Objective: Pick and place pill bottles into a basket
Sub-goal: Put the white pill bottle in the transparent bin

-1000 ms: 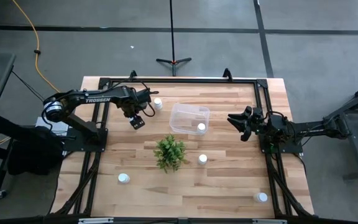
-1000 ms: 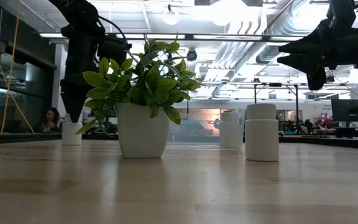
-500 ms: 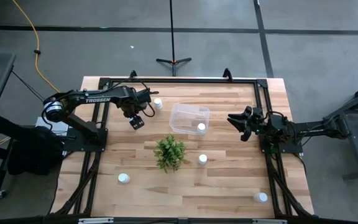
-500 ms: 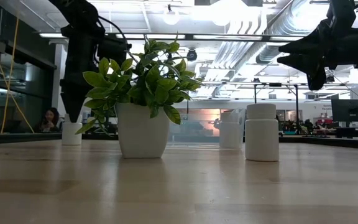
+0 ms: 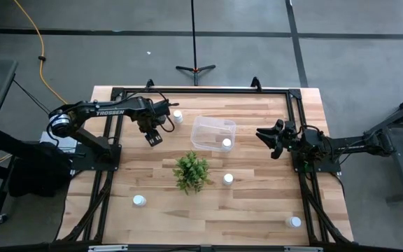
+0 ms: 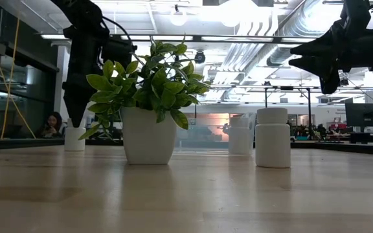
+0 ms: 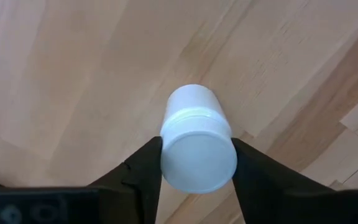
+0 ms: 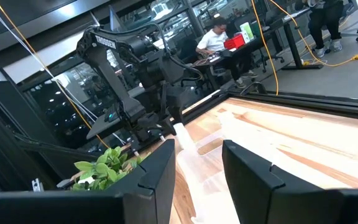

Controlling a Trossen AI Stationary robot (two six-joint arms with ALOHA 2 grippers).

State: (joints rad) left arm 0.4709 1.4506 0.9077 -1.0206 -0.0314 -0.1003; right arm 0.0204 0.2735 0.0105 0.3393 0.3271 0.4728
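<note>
basket (image 5: 213,133) holds one pill bottle (image 5: 227,143); left gripper (image 7: 196,163) clamps another bottle (image 7: 196,148).

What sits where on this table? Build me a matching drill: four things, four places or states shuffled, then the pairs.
Things:
1. left gripper
2. right gripper
3. plant
4. basket

Places or states:
A. in a white pot, mid-table
B. fingers closed on the held pill bottle
C. has a lone bottle inside
D. open and empty, above the table's right side

Pairs: 1-B, 2-D, 3-A, 4-C
</note>
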